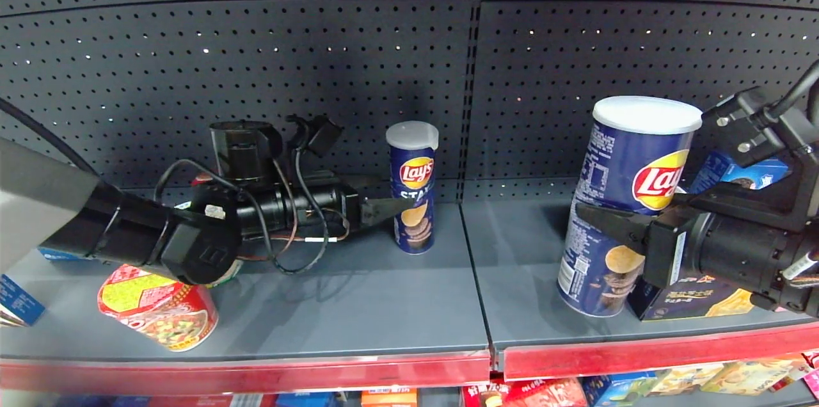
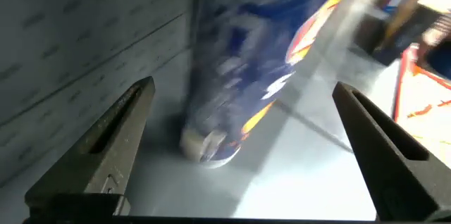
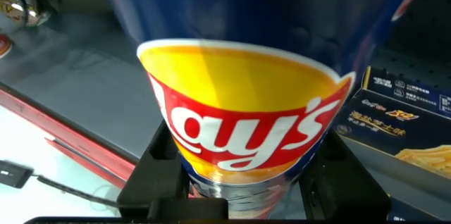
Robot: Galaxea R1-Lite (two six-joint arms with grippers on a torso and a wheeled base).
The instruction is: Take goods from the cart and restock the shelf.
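grey shelf [image 1: 358, 304], red-edged, pegboard behind. left to right we list: noodle cup [image 1: 160, 311], tilted; left gripper [image 1: 391, 205], jaws wide apart, empty, beside the small chip can [image 1: 413, 186]; right gripper [image 1: 611, 228] clamped on the large chip can [image 1: 630, 202], tilted over the right bay. risk, we judge: released aslant it topples; snack box [image 1: 697, 301] just beside crowds it.
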